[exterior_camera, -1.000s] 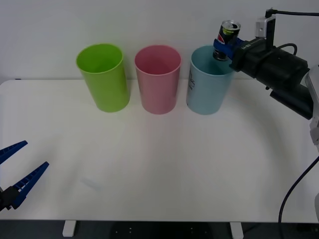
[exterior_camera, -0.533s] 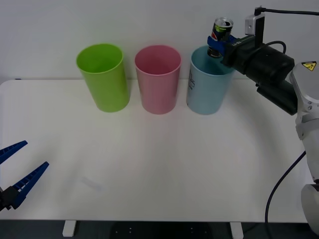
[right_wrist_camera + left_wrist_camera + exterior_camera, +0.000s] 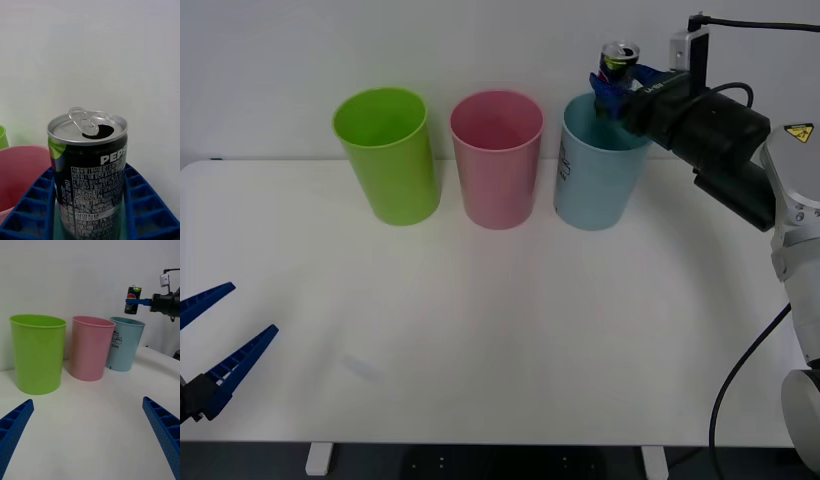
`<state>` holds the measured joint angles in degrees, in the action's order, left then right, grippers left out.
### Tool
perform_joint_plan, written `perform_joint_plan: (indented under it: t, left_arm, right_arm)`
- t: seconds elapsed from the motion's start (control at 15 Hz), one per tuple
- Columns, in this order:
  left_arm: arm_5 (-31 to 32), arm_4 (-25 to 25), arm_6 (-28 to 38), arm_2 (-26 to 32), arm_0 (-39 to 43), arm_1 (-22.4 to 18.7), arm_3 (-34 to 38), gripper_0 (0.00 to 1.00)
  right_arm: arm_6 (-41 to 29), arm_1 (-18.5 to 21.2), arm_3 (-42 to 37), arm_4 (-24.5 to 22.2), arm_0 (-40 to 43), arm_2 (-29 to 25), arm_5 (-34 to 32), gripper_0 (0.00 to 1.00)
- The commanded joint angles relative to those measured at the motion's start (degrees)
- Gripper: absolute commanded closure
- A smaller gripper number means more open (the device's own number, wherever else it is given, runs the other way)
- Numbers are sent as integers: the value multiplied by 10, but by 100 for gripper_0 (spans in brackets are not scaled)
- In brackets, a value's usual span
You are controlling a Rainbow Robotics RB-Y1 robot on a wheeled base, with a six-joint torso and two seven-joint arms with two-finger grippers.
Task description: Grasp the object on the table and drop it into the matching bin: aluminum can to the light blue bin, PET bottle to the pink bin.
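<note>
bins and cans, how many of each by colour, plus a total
Tall round green plastic bin: 1
Tall round pink plastic bin: 1
Tall round light blue plastic bin with a CAN label: 1
Small dark aluminum can with silver top, held in the right gripper above the light blue bin: 1
Total: 4 things, 3 bins and 1 can

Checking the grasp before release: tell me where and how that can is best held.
Grip the aluminum can across its straight round side wall, around the middle of the body, coming in level from the side. It stands upright with the open top up, and the right gripper holds it that way, a blue finger on each flank, above the light blue bin.
</note>
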<state>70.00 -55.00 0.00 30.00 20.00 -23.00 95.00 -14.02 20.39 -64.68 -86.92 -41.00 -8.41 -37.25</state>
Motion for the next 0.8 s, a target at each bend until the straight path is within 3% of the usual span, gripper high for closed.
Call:
perform_joint_plan:
  t: [0.07,0.47,0.8]
  left_arm:
    - [0,0,0,0,0,0,0,0]
    - [0,0,0,0,0,0,0,0]
    - [0,0,0,0,0,0,0,0]
  right_arm:
    - [7,0,0,0,0,-2,0,0]
    - [12,0,-3,3,7,-24,-34,0]
    - [4,6,-101,17,91,-27,-42,0]
